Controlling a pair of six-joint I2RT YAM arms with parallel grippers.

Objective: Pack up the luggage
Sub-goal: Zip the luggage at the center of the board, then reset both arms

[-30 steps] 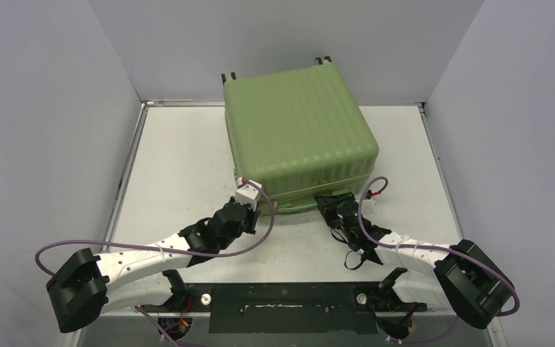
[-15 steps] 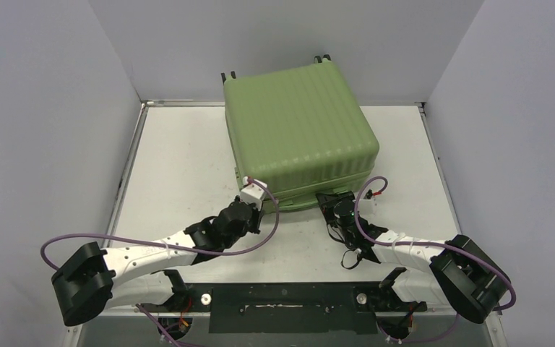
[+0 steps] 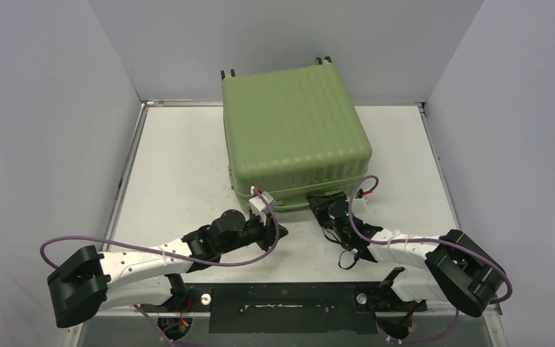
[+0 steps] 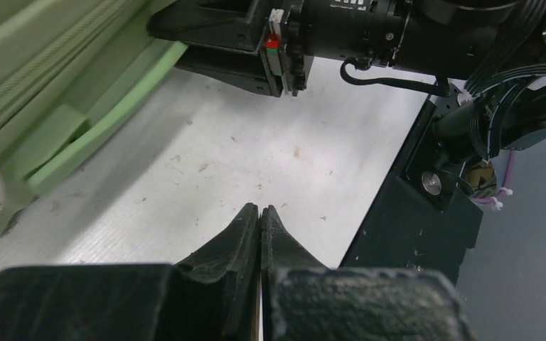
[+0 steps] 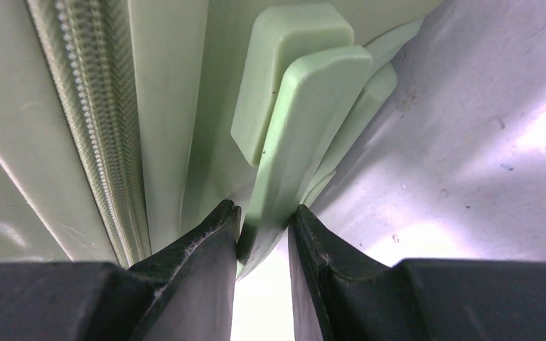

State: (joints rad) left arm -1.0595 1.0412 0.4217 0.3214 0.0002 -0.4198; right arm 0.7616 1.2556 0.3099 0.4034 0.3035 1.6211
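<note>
- The luggage (image 3: 296,130) lies flat and closed on the table (image 3: 181,166), toward 12 o'clock from the arm bases. Its wheels are at the far wall and its ribbed shell faces up.
- Handling, judged: the shell is hard and stiff, so it will not give under the fingers. It looks smooth and probably slippery. It is bulky and far too wide for 1 claw to span. It likely slides on the table rather than lifting, and the lid probably needs both arms.
- Where to hold: the pale green handle (image 5: 306,121) on the 6 o'clock edge, beside the zip line. It is the only narrow part in reach.
- Right gripper (image 5: 264,224): clenched on that handle, with 1 finger on each side of the bar and the tips touching it. From above, the right claw (image 3: 325,206) sits against the case's 6 o'clock edge.
- Left gripper (image 4: 259,211): fingers pressed together, holding nothing, above bare table.
- From above, the left claw (image 3: 264,210) is at about 7 o'clock of the case, just beside the near edge. I cannot tell if it touches.
</note>
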